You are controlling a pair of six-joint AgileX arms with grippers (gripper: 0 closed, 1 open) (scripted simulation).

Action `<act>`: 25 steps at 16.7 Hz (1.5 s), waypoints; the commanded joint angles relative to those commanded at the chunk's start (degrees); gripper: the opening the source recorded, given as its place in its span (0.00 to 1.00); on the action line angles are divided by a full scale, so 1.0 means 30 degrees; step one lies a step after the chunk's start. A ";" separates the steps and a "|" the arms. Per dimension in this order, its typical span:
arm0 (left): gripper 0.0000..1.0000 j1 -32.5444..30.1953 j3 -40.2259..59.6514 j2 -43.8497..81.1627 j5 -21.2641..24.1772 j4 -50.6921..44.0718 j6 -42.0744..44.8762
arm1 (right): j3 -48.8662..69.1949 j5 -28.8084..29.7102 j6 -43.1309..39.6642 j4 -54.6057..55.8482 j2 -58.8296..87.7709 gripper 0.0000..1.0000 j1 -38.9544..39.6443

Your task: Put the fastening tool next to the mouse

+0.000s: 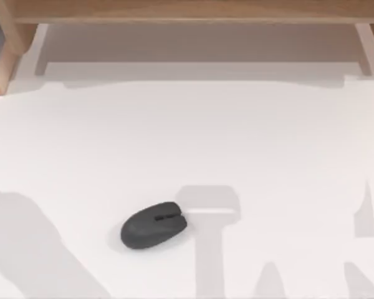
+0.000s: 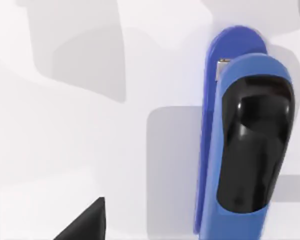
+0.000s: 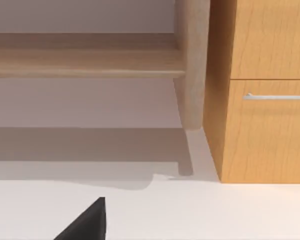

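Observation:
The mouse (image 1: pixel 154 225), dark grey and oval, lies on the white table a little left of centre near the front edge. The fastening tool (image 2: pixel 240 135) is a bright blue narrow oblong with a glossy black panel on top. It lies flat on the table right under my left wrist camera. My left gripper (image 2: pixel 150 225) hovers over the table beside it, open. One dark fingertip (image 2: pixel 87 222) stands apart from the tool and touches nothing. My right gripper (image 3: pixel 150 225) is parked facing the back of the table, open and empty.
A wooden shelf (image 1: pixel 187 12) runs along the back of the table. A wooden cabinet with a drawer handle (image 3: pixel 262 95) stands at the back right. Arm shadows fall on the table front (image 1: pixel 212 249).

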 joint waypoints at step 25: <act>0.00 0.0072 -0.1650 0.1218 0.0010 0.2949 0.0089 | 0.0000 0.0000 0.0000 0.0000 0.0000 1.00 0.0000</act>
